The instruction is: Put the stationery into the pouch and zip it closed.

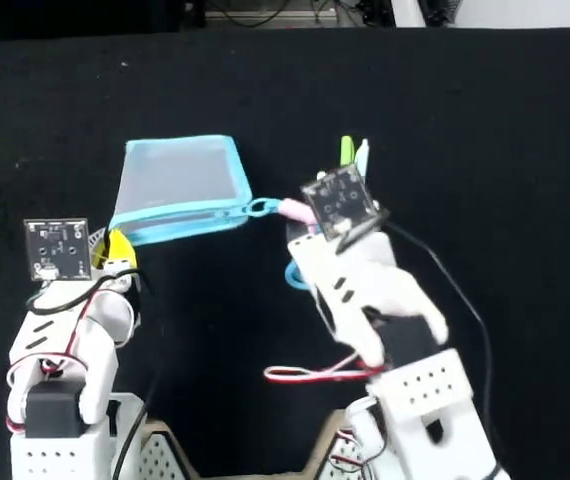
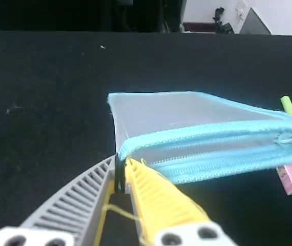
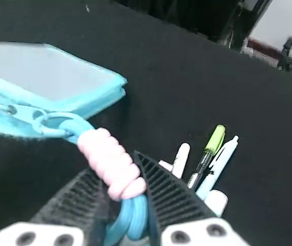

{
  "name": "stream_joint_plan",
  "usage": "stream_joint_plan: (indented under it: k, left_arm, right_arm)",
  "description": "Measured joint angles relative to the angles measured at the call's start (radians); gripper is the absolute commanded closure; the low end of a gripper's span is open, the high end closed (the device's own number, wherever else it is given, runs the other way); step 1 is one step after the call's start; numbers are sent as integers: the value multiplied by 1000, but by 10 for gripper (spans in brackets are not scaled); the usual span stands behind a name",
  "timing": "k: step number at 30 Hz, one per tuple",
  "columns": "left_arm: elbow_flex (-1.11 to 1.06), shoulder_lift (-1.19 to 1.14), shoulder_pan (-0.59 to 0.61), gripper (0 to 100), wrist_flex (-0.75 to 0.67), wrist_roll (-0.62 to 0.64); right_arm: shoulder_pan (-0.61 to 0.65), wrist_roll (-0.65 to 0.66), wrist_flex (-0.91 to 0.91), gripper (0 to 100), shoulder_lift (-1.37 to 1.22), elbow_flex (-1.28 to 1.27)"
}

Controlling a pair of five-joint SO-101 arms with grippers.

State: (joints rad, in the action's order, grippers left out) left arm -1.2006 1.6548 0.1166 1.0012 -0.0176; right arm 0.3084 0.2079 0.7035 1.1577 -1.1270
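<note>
So the blue mesh pouch is held up above the table, left gripper pinching its near corner, right gripper clamped on the pink-and-blue zipper strap at the other end, pens lying loose just beside it.

Lab: black-draped table, cables.

pouch looks like see-through mesh cloth with woven blue zip tape, pens glossy plastic, tabletop matt black fabric
</note>
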Motion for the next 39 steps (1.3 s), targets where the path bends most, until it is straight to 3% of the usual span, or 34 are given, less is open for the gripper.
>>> stream_joint_plan:
  k: [10, 15, 25, 33, 39]
  left_arm:
    - [37, 6, -2, 966, 9, -49]
    - [98, -25, -72, 966, 94, -101]
    - [416, -488, -104, 852, 265, -126]
    - [448, -634, -104, 852, 236, -129]
    - [324, -634, -92, 852, 72, -130]
  right_arm:
    - [0, 32, 55, 988, 114, 2]
    - [-2, 32, 55, 988, 115, 2]
    - [-3, 32, 55, 988, 69, 2]
    - [-3, 32, 55, 988, 64, 2]
    - [-3, 32, 55, 988, 64, 2]
